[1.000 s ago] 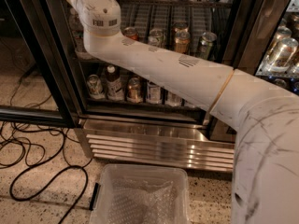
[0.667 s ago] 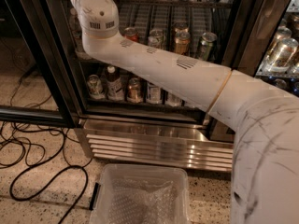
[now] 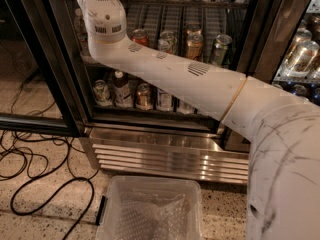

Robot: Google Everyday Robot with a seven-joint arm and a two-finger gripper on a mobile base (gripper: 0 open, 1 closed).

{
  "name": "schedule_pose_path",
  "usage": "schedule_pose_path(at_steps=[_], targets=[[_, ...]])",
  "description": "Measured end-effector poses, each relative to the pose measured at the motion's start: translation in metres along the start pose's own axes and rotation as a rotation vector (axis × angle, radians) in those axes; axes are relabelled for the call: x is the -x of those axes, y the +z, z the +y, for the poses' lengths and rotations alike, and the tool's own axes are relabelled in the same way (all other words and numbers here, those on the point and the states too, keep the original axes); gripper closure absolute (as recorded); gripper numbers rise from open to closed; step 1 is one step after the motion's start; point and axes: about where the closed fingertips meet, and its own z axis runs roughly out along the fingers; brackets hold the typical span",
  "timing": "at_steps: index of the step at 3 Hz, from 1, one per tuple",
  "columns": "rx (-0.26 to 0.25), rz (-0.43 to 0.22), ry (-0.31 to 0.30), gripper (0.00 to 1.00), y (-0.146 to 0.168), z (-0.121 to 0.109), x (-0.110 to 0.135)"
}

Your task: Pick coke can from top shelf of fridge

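Behind the floor's clear bin (image 3: 150, 211) stands the fridge (image 3: 165, 156). The white arm (image 3: 190, 84) reaches up its left side, past a red can (image 3: 140, 36) on the middle rack. The gripper is beyond the top edge, so I cannot tell its grip.

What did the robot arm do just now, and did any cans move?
The arm crept slightly up and left toward the upper shelves of the fridge. Its gripper is out of view above the top edge, so no grab shows. The cans, cables and plastic bin stayed put.
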Motion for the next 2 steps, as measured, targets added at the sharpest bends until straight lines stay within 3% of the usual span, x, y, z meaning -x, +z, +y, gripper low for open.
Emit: schedule_pose_path(at_steps=[2], targets=[[-0.014,0.015,-0.014,0.30,0.011,-0.013,-0.010]])
